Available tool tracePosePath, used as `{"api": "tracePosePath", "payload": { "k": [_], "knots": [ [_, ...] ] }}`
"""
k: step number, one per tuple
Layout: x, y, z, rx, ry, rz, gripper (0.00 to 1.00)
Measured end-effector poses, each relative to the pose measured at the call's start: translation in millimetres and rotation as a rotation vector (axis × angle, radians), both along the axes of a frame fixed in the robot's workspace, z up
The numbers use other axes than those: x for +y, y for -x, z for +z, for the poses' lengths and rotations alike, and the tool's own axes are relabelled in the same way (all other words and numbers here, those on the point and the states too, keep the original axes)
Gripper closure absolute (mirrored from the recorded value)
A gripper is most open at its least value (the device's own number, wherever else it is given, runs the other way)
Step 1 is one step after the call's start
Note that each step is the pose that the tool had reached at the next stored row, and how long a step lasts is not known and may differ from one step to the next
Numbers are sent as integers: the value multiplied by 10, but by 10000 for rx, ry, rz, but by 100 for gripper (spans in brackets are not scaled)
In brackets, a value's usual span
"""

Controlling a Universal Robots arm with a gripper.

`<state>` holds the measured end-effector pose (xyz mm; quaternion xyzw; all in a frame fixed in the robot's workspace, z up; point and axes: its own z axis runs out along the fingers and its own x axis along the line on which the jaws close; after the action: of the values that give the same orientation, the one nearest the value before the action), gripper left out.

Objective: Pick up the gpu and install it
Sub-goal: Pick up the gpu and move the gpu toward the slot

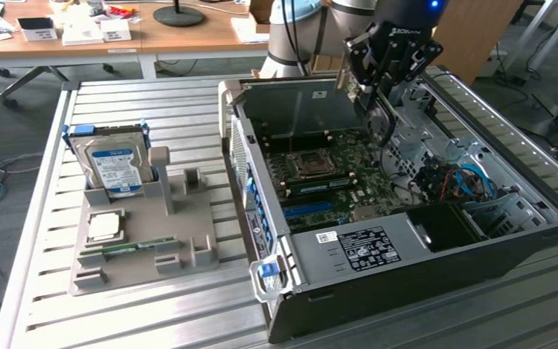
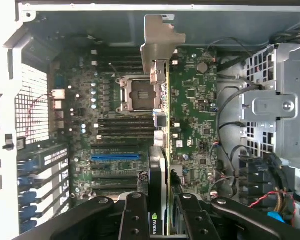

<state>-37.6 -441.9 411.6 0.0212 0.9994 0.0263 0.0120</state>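
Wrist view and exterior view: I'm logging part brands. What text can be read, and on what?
"NVIDIA": on the gpu, held in the gripper.
"ROBOTIQ": faint, on the gripper's body, exterior view.
Labels on the hard drive and the power supply: too small to read.

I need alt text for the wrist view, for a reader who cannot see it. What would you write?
A black gripper holds a thin green gpu card edge-on, its silver metal bracket at the far end. Behind it lies the green motherboard of an open computer case, with an empty square processor socket.
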Motion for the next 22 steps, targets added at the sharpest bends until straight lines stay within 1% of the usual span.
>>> {"api": "tracePosePath", "payload": {
  "k": [8,22],
  "knots": [
    [0,-192,0,0,0,-1,73],
    [0,-609,0,0,-1,0,73]
  ]
}}
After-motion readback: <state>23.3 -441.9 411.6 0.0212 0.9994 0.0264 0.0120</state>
